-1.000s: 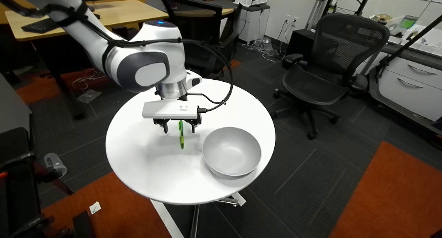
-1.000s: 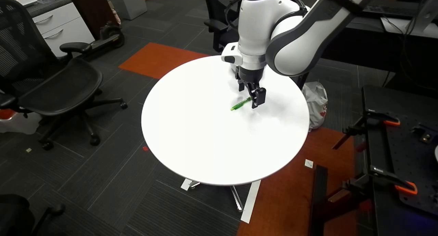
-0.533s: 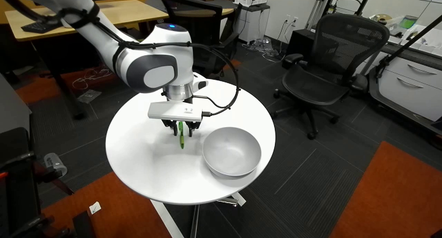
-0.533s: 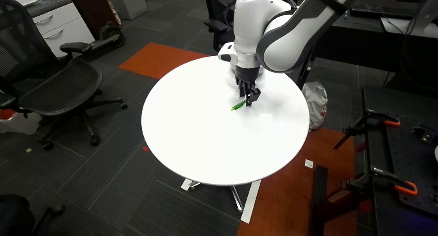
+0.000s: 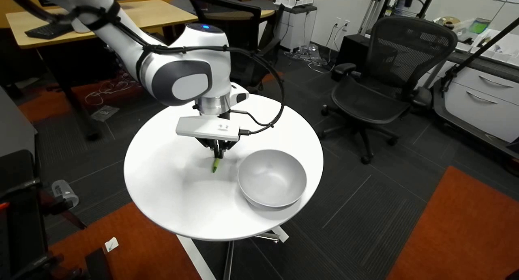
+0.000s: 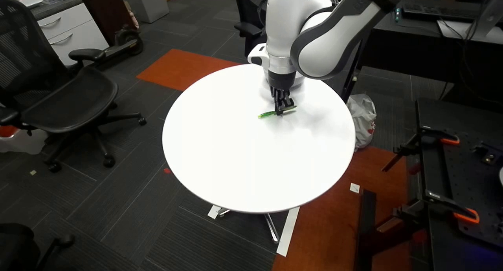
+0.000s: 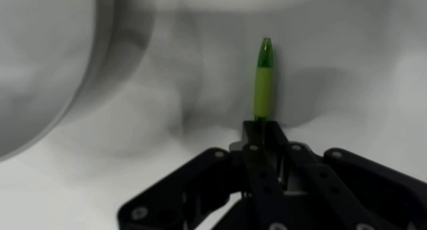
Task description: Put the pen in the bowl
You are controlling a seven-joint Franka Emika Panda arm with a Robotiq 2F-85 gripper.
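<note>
- Biggest thing, the arm (image 5: 174, 77), upper left in an exterior view: only nudged a bit in the last half second, but the grab had just happened, so I'd guess lift, carry and drop were left.
- The bowl (image 5: 272, 178) hadn't budged: just below centre there, left edge in the wrist view, nothing in it that I could see.
- The jaws had gone from standing either side of the green pen (image 7: 263, 90) to pinching it around mid-length, no gap beyond its thickness.
- The pen was right of centre in the wrist view, tip toward the top. In an exterior view the pen (image 6: 268, 114) looked tilted; couldn't tell if it was fully off the worktop (image 6: 251, 157).
</note>
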